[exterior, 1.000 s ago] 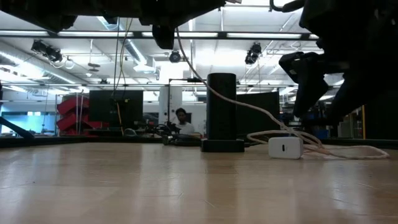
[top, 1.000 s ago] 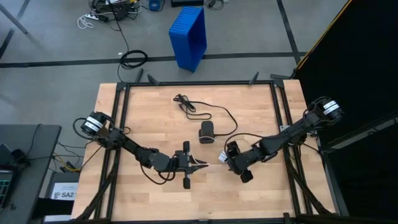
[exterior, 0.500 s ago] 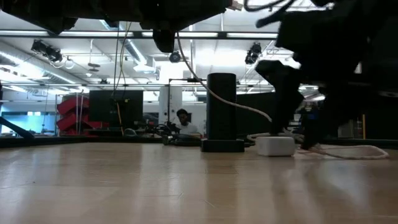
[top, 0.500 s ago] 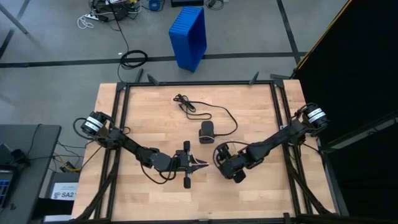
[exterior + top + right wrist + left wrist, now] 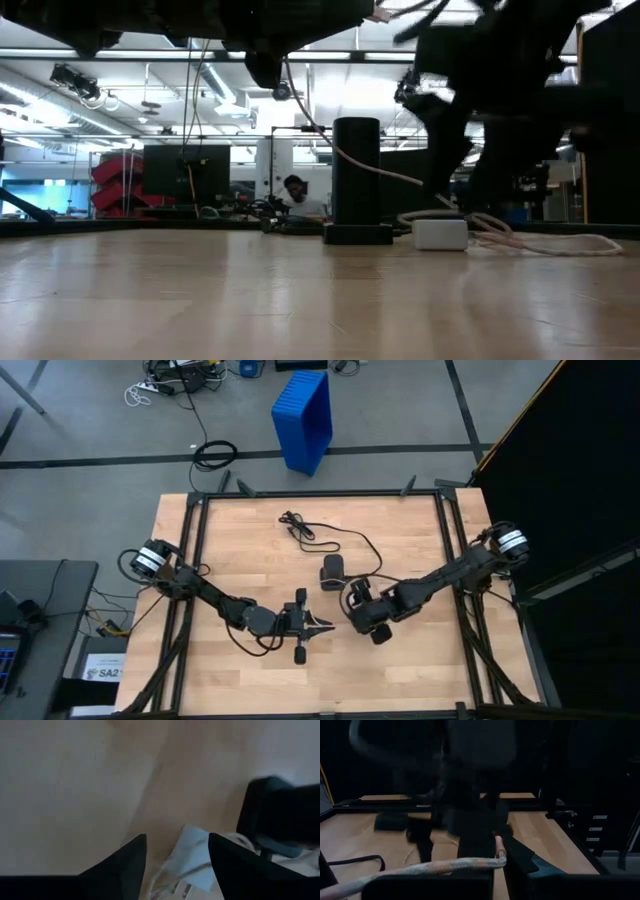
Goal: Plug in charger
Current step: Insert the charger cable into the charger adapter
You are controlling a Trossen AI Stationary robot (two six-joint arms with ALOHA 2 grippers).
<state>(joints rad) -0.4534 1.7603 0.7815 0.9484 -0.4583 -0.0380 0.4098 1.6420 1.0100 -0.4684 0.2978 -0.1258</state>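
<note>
The white charger brick (image 5: pixel 440 234) lies flat on the wooden table beside a black upright device (image 5: pixel 356 175) (image 5: pixel 333 572). In the right wrist view the charger brick (image 5: pixel 192 857) shows just beyond my open right gripper (image 5: pixel 176 855), which hovers over it (image 5: pixel 353 604) without touching it. A white braided cable (image 5: pixel 385 172) runs from the brick up to my left gripper (image 5: pixel 320 626), near the table's middle and shut on it. The cable's plug end (image 5: pixel 498 845) sticks up past the fingers. My left gripper holds the white braided cable (image 5: pixel 455 866) close to its plug end, pinched between the two fingers. The cable lies across the fingers and the short plug tip (image 5: pixel 498 842) bends upward beyond them. It is lifted clear here and sags away toward the brick.
A thin black cord (image 5: pixel 330 536) winds from the black device toward the far edge. Loose white cable (image 5: pixel 560 242) lies on the table right of the brick. A black frame (image 5: pixel 320 493) rims the table. Bare wood lies along the near side.
My right gripper has swung from the right toward the table's left and a little toward the far edge, coming in over the brick next to the black device. The brick has slid slightly toward the black device. My left gripper has kept still.
</note>
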